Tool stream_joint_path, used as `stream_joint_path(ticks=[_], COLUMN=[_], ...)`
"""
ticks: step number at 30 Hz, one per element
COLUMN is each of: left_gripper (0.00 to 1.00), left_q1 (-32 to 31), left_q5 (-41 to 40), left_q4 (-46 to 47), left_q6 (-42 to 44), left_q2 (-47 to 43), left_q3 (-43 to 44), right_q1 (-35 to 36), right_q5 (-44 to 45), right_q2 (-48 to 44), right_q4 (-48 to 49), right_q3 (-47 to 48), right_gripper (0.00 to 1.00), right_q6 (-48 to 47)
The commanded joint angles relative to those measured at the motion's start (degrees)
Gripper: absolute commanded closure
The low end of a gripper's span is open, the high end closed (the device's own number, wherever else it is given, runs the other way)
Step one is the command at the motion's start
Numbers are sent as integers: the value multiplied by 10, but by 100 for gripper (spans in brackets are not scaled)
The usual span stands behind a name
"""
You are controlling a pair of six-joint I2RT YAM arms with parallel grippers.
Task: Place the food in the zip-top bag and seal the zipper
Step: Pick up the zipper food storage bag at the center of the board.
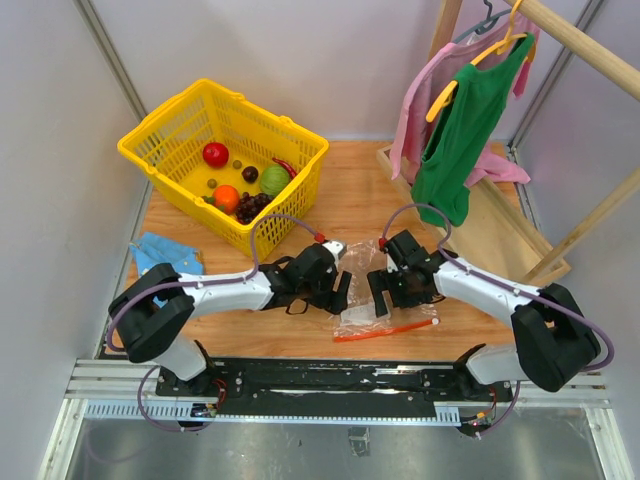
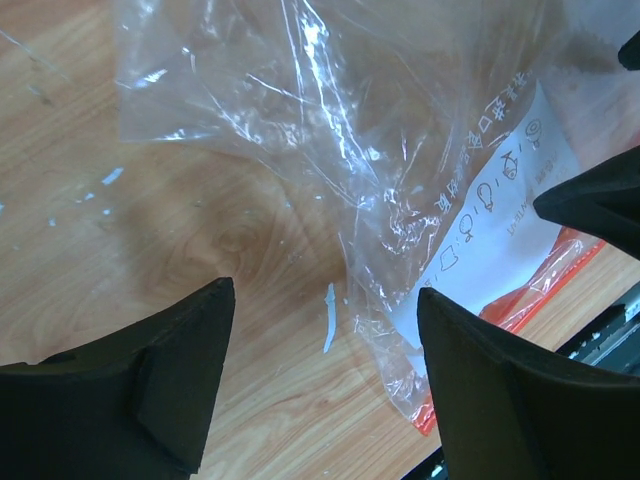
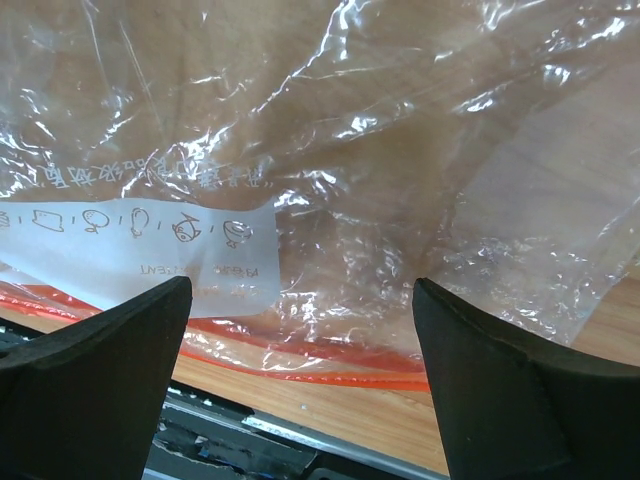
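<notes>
One zip-top bag (image 1: 365, 318) lies under left gripper (image 2: 325, 290) and right gripper (image 3: 300, 285), both spread, empty. One basket (image 1: 160, 114) holds food (image 1: 275, 180); smaller pieces indistinct.

Label: white patch (image 3: 140, 255) on the bag (image 3: 420, 140), lying just beyond the right claw (image 3: 300, 285) and towards its left finger.
White print: one row of characters on the clear plastic, just past the label's far edge from the claw; not legible.
Pictograms: row of small outline drawings across the label.
Small print: two short grey words under the drawings, nearest the claw; too small to read.
</notes>
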Motion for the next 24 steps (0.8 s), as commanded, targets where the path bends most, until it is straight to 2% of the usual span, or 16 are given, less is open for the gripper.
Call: stream_joint_path(ticks=[1,7,14,20,24], left_gripper=[26,40,70,99,100], left_q1=[-4,-4,-4,-3,-1], left_q5=[43,69,99,102,94], left_q4=[33,48,61,54,11], left_q6=[-3,-1,6,18,51], left_q2=[32,74,103,98,74], left_q3=[19,37,53,66,88], right_q1=[9,9,8,8,8], right_q5=[-4,-4,-3,-3,-5], right_q2=[-13,-19,-44,-85,-125], right_q4=[19,31,44,58,64], right_q3=[-17,-25,-34,-40,-38], right_gripper=[7,7,7,6,6], right_q6=[14,16,12,-4,-29])
